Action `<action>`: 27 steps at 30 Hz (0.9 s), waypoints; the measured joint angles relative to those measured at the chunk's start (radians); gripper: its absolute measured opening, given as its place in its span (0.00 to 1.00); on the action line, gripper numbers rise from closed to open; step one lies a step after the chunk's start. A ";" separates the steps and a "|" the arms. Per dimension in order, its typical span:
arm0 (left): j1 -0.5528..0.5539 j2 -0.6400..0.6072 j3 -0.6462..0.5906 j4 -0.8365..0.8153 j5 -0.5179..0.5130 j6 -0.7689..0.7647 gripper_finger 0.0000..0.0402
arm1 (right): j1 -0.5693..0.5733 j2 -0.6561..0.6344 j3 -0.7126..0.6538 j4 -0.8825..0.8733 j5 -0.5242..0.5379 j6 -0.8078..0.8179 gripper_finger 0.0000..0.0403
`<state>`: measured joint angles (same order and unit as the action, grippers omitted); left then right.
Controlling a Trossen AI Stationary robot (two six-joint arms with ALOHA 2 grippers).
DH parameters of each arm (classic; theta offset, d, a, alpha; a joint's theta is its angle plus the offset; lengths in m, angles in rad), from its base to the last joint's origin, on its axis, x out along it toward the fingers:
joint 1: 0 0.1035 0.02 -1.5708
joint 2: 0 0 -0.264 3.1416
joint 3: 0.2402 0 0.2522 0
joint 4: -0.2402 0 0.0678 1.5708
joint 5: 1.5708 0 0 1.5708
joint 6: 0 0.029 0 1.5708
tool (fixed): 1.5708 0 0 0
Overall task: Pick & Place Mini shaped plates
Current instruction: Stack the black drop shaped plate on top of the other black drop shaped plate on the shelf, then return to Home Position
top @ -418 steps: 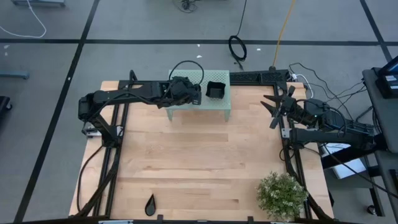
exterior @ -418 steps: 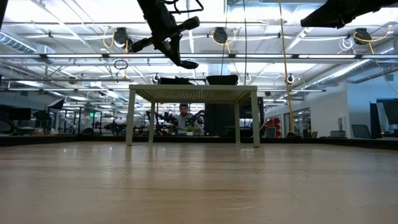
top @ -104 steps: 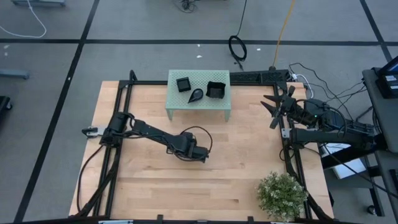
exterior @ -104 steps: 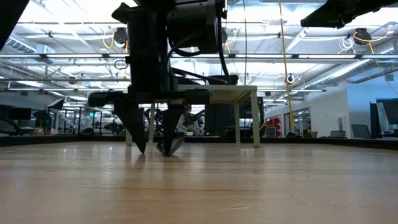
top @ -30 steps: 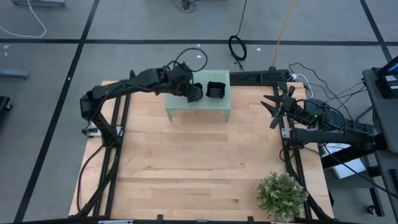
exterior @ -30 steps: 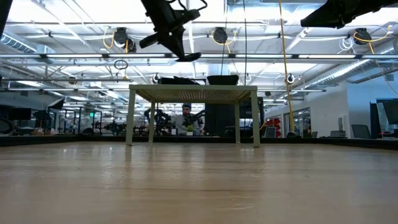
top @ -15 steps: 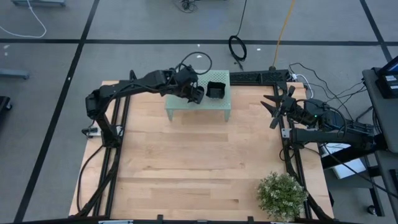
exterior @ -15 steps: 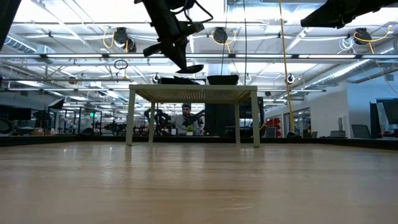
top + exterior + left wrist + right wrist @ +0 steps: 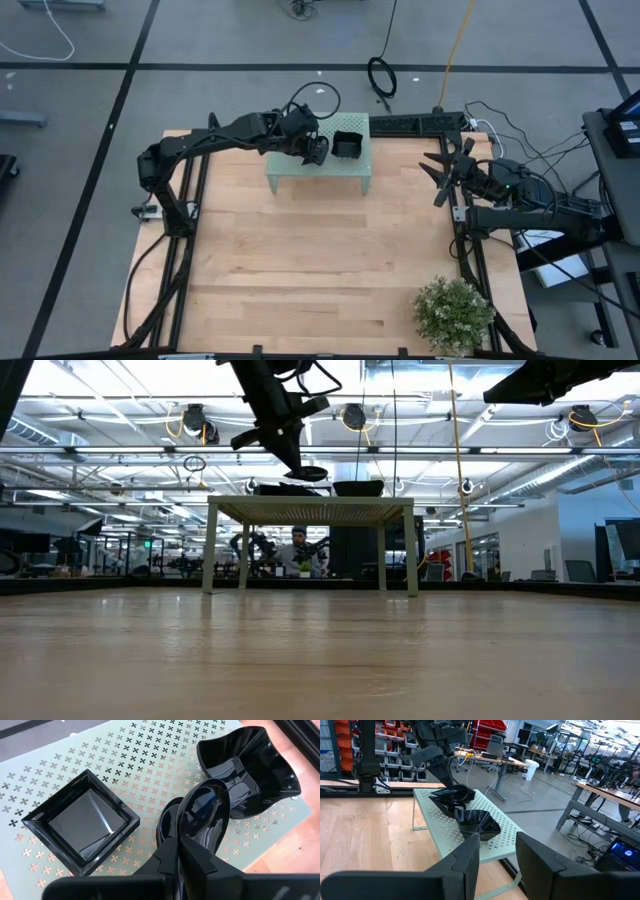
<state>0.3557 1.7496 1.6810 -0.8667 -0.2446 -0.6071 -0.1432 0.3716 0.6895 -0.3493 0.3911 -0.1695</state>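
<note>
A pale green perforated stand [image 9: 340, 170] [image 9: 60, 780] is at the table's far edge. On its top rest a black square plate [image 9: 80, 832], a wavy-edged plate [image 9: 250, 767] [image 9: 347, 145] and a teardrop plate [image 9: 164, 822]. My left gripper [image 9: 314, 150] [image 9: 181, 845] hovers over the stand's middle, shut on a second black teardrop plate [image 9: 205, 810] [image 9: 311, 472] that partly covers the resting one. My right gripper [image 9: 440, 172] [image 9: 497, 847] waits open off the table's right edge. My left gripper pinches the teardrop plate by its narrow end [image 9: 184, 836] between the two fingers, slanting down from the table's left. The plate sticks out beyond the fingertips, roughly level. In the low view it is lifted clear, just above the stand's top [image 9: 310, 505].
A potted plant [image 9: 455, 312] stands at the table's near right corner. The wooden table [image 9: 300, 260] spreads in front of the stand. Black frame rails [image 9: 190, 200] run along the left and right sides. A person [image 9: 296, 545] is in the room behind.
My left gripper has moved slightly toward the wavy plate, carrying the teardrop plate with it. In the last half second it has nearly stopped.
</note>
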 joint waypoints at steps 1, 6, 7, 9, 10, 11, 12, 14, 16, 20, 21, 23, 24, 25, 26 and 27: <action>0.000 0.000 0.000 0.000 0.000 -0.001 0.05 | 0.000 0.000 0.000 0.000 0.000 0.000 0.29; 0.000 0.000 0.000 -0.002 -0.009 -0.024 0.05 | 0.000 0.000 0.000 0.000 0.000 0.000 0.29; 0.000 0.000 0.000 -0.003 -0.016 -0.024 0.06 | 0.000 0.000 0.000 0.000 0.000 0.000 0.29; 0.000 0.000 0.000 -0.003 -0.024 -0.025 0.08 | 0.000 0.000 0.000 0.000 0.000 0.000 0.29; 0.000 0.000 0.000 -0.003 -0.025 -0.026 0.10 | 0.000 0.000 0.000 0.000 0.000 0.000 0.29; 0.000 0.000 0.000 -0.003 -0.026 -0.026 0.13 | 0.000 0.000 0.000 0.000 0.000 0.000 0.29; 0.000 0.000 0.000 -0.003 -0.026 -0.026 0.16 | 0.000 0.000 0.000 0.000 0.000 0.000 0.29; 0.000 0.000 0.000 0.001 -0.026 -0.024 0.21 | 0.000 0.000 0.000 0.000 0.000 0.000 0.29; 0.000 0.000 0.000 0.009 -0.026 -0.007 0.25 | 0.000 0.000 0.000 0.000 0.000 0.000 0.29; -0.003 -0.021 -0.002 0.033 -0.017 0.022 0.32 | 0.000 0.000 0.000 0.000 0.000 0.000 0.29; -0.003 -0.032 -0.002 0.043 -0.017 0.029 0.32 | 0.000 0.000 0.000 0.000 0.000 0.000 0.29; -0.005 -0.069 -0.002 0.057 -0.007 0.046 0.34 | 0.000 0.000 0.000 0.000 0.000 0.000 0.29; -0.005 -0.088 -0.002 0.052 -0.003 0.060 0.34 | 0.000 0.000 0.000 0.000 0.000 0.000 0.29; -0.006 -0.109 -0.002 0.052 -0.002 0.074 0.35 | 0.000 0.000 0.000 0.000 0.000 0.000 0.29; -0.010 -0.127 -0.002 0.051 -0.001 0.089 0.35 | 0.000 0.000 0.000 0.000 0.000 0.000 0.29; -0.012 -0.147 -0.002 0.044 -0.001 0.107 0.35 | 0.000 0.000 0.000 0.000 0.000 0.000 0.29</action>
<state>0.3436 1.6029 1.6794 -0.8224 -0.2459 -0.5002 -0.1429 0.3714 0.6895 -0.3496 0.3908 -0.1696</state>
